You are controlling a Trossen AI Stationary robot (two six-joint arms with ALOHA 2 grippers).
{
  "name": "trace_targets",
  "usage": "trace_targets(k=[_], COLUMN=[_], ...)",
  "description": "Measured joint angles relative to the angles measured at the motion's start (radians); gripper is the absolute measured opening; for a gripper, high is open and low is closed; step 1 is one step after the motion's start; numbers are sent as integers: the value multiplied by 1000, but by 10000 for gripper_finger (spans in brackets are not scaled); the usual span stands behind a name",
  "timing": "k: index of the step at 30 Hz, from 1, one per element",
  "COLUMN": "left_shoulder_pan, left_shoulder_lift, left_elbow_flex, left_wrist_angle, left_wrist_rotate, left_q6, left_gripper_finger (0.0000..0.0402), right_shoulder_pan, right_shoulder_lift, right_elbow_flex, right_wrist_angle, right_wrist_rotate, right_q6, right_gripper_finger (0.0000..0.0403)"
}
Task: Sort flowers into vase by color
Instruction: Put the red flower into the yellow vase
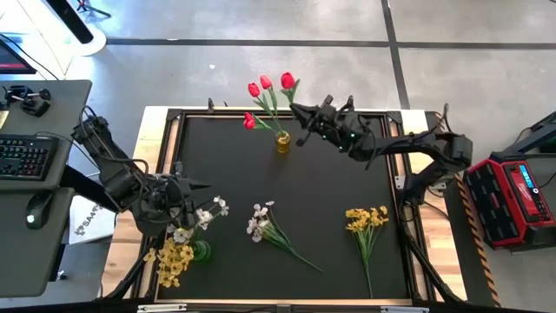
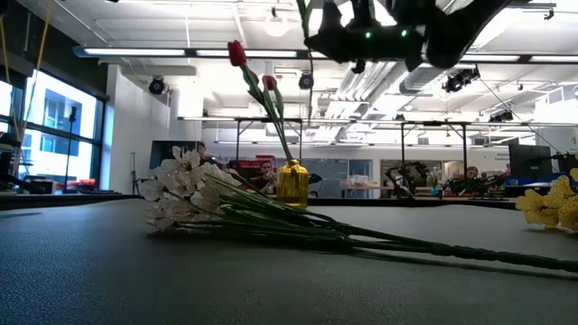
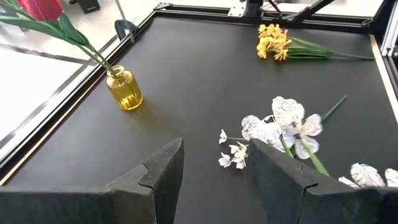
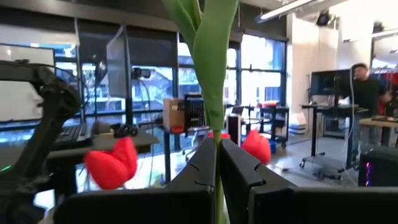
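Black tabletop: the right gripper (image 1: 300, 113) pinches a red tulip (image 1: 287, 81) stem beside the yellow vase (image 1: 282, 142) (likely to join its reds); the left gripper (image 1: 196, 184) hovers spread over white blossoms (image 1: 208, 211).

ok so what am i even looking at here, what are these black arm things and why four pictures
These are two robot arms at a black table, each ending in a two-finger tool. One picture looks straight down, one looks level across the tabletop, and two come from cameras on the arms' wrists.

The right tool is shut on a red tulip by its stem, close to the yellow vase that holds other red tulips. The left tool is open, near white blossoms standing in a green vase alongside some yellow blossoms. A white spray and a yellow bunch lie flat on the table.
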Motion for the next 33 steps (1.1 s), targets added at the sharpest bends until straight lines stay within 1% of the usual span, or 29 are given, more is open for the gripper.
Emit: trace_targets(k=[5, 9, 12, 16, 20, 24, 28, 33], left_shoulder_pan=[0, 0, 0, 0, 0, 0, 0, 0], left_shoulder_lift=[11, 21, 27, 30, 30, 30, 30, 30], left_elbow_flex=[0, 0, 0, 0, 0, 0, 0, 0], left_wrist_angle=[0, 0, 0, 0, 0, 0, 1, 1], left_wrist_rotate=[-2, -4, -5, -5, -6, -8, -19, -21], left_q6=[-4, -4, -4, -3, -4, -3, -4, -4], left_gripper_finger=[170, 170, 170, 170, 170, 170, 170, 170], right_shoulder_pan=[-51, -93, -112, -118, -115, -98, -81, -75], right_shoulder_lift=[124, 213, 258, 297, 297, 297, 297, 297], right_elbow_flex=[0, 0, 0, 0, 0, 0, 0, 0], right_wrist_angle=[171, 264, 300, 323, 315, 291, 208, 110], right_wrist_rotate=[-21, -39, -57, -61, -67, -118, -125, -124], right_q6=[9, 73, 119, 124, 94, 32, -13, -4], right_gripper_finger=[0, 0, 0, 0, 0, 0, 0, 0])
